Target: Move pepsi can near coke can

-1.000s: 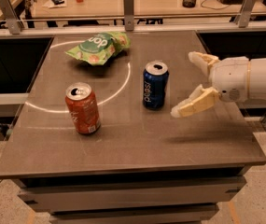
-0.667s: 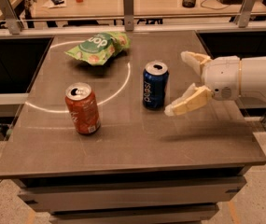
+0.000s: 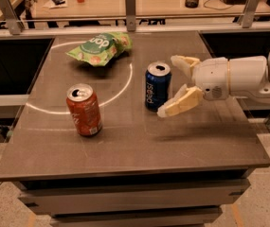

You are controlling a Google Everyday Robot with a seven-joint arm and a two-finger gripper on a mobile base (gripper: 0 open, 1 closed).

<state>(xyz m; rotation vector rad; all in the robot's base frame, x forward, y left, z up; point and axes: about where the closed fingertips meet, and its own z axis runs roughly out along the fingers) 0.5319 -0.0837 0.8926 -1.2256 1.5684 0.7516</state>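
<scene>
Pepsi can (image 3: pixel 157 86) stands upright mid-worktop (image 3: pixel 172 148); coke can (image 3: pixel 84 110) is to its left & nearer. Pincer (image 3: pixel 171 85) is spread wide, empty, just right of the pepsi. Thin alu wall, so prob light, slick, dents easily. Grip mid-body, gently.

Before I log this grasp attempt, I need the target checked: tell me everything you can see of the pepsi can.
The pepsi can is dark blue aluminium with white vertical lettering and a silver top. It stands upright, with no dent visible, on the grey table, well apart from the coke can, which stands nearer the camera on the view's left. The gripper is at the can's right side, open, one finger behind it and one in front. I cannot tell whether either finger touches it.
</scene>
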